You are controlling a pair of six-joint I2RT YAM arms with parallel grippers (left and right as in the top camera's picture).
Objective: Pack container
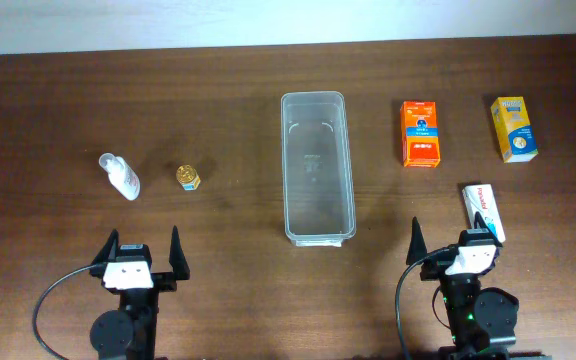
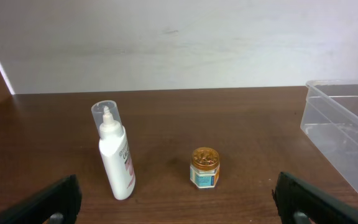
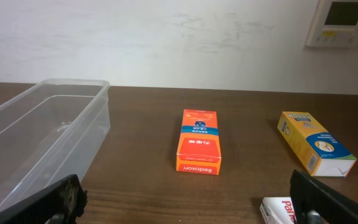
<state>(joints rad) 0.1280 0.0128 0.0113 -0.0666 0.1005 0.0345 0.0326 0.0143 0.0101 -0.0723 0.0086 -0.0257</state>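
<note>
The container (image 1: pixel 316 168) is a long clear plastic bin lying empty at the table's middle; it also shows in the left wrist view (image 2: pixel 347 127) and the right wrist view (image 3: pixel 39 134). Left of it lie a white bottle (image 1: pixel 121 176) (image 2: pixel 115 155) and a small gold-lidded jar (image 1: pixel 188 177) (image 2: pixel 204 168). Right of it lie an orange box (image 1: pixel 420 133) (image 3: pixel 199 142), a yellow box (image 1: pixel 514 129) (image 3: pixel 314 143) and a white box (image 1: pixel 484 210) (image 3: pixel 278 210). My left gripper (image 1: pixel 139 250) (image 2: pixel 179 202) is open and empty near the front edge. My right gripper (image 1: pixel 455 242) (image 3: pixel 191 199) is open and empty, its right finger beside the white box.
The table is dark brown wood, with a white wall behind its far edge. A white wall panel (image 3: pixel 344 22) hangs at the right in the right wrist view.
</note>
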